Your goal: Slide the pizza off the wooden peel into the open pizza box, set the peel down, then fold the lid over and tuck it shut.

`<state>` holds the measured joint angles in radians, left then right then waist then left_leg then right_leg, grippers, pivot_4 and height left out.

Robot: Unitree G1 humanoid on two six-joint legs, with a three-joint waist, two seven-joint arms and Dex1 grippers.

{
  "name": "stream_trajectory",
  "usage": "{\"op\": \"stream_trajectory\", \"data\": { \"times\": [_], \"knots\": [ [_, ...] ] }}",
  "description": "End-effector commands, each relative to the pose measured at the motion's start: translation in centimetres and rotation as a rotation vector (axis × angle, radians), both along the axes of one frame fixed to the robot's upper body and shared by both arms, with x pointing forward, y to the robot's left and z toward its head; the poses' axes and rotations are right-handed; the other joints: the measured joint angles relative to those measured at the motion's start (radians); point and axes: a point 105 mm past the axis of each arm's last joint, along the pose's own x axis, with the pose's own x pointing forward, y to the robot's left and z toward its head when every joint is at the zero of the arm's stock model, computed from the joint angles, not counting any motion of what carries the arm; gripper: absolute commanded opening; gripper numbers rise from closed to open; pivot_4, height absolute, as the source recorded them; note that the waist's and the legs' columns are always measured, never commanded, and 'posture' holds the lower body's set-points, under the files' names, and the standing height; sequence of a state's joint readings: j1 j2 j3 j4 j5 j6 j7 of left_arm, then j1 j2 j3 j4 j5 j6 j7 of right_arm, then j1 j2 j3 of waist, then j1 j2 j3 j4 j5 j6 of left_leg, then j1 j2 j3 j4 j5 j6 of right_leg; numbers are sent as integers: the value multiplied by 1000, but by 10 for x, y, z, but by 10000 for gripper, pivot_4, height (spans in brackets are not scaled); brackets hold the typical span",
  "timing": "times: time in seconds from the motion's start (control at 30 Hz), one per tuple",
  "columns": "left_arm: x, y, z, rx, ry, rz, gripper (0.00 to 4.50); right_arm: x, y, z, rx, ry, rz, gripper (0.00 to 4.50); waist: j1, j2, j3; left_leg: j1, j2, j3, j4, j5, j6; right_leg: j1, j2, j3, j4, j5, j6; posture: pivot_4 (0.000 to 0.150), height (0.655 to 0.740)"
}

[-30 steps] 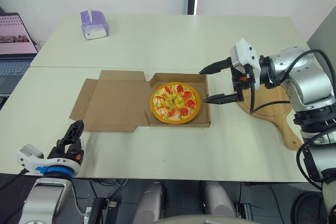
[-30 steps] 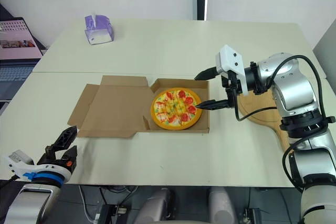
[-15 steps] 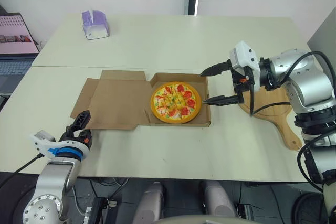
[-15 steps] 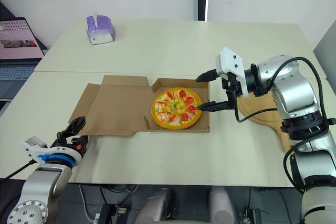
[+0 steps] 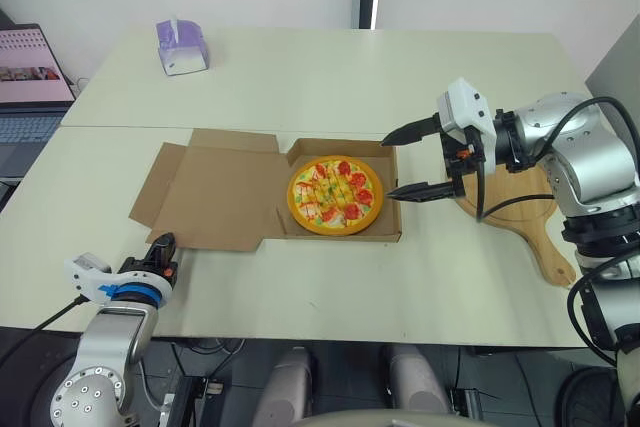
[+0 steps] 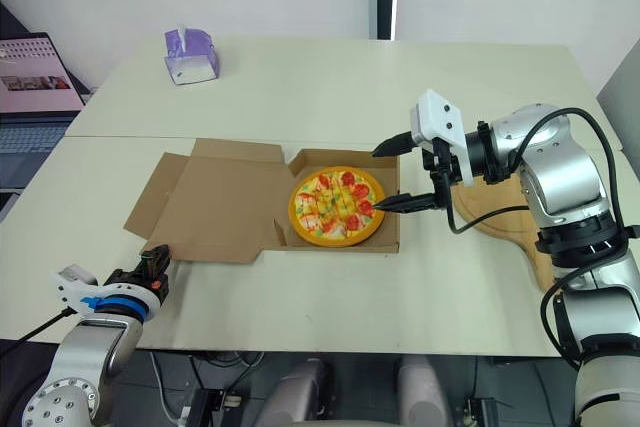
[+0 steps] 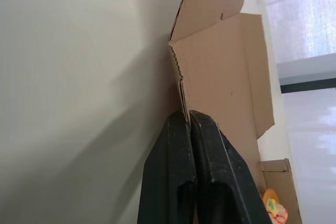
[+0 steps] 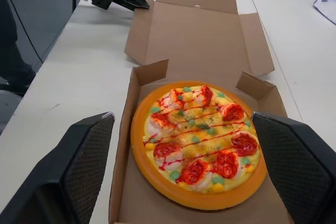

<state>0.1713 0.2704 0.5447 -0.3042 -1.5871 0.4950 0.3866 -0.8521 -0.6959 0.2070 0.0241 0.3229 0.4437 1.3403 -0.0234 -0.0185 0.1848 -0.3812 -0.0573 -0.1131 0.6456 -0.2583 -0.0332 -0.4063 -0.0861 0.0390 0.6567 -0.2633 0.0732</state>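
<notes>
The pizza (image 5: 333, 194) lies inside the open cardboard box (image 5: 392, 237), and the lid (image 5: 215, 197) is spread flat to its left. The wooden peel (image 5: 530, 217) rests on the table at the right, behind my right arm. My right gripper (image 5: 386, 165) hovers open just off the box's right wall, one finger toward the box's far corner and one level with the pizza's right side. My left gripper (image 5: 165, 242) is at the lid's near left corner, its fingers (image 7: 178, 145) pressed together with the cardboard edge running in between their tips.
A purple tissue box (image 5: 180, 45) stands at the far left of the table. A laptop (image 5: 30, 77) sits off the table's left side. The table's front edge runs just below my left gripper.
My left arm has come forward to the lid's near left corner and its fingers have shut. The lid's left side has shifted slightly. The right arm has held still.
</notes>
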Motion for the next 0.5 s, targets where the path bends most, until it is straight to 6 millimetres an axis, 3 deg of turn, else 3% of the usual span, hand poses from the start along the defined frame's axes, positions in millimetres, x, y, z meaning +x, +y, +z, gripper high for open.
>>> {"op": "stream_trajectory", "data": {
  "times": [0.03, 0.1, 0.2, 0.33, 0.5],
  "knots": [
    [2, 8, 14, 114, -22, -24, 319, 18, -3, 9, 24, -95, -118, 45000, -1, -1, 0, 0, 0, 0, 0, 0, 0, 0, 0, 0, 0, 0, 0, 1500, 7400],
    [8, 7, 23, 227, -26, -94, 319, 33, -5, 7, 27, -129, -200, 45000, -2, -1, 0, 0, 0, 0, 0, 0, 0, 0, 1, 0, 0, 0, 0, 1500, 7400],
    [22, 0, 40, 405, -52, -231, 0, 51, -11, 0, -4, -176, -295, 38827, -3, -1, 0, 0, -1, 0, 0, 0, 0, -1, 2, 0, 1, 1, -1, 1500, 7400],
    [49, -21, 63, 588, -111, -441, 0, 52, -18, -5, -35, -172, -313, 25001, 5, -1, 0, 0, -1, 0, -1, 0, 0, -1, 2, 0, 0, 1, -1, 1500, 7400],
    [74, -43, 78, 719, -172, -627, 0, 60, -32, -4, -70, -219, -387, 6867, 10, -1, 0, -1, -2, 0, -1, 0, 0, -1, 2, -1, 0, 1, -1, 1500, 7400]
  ]
}}
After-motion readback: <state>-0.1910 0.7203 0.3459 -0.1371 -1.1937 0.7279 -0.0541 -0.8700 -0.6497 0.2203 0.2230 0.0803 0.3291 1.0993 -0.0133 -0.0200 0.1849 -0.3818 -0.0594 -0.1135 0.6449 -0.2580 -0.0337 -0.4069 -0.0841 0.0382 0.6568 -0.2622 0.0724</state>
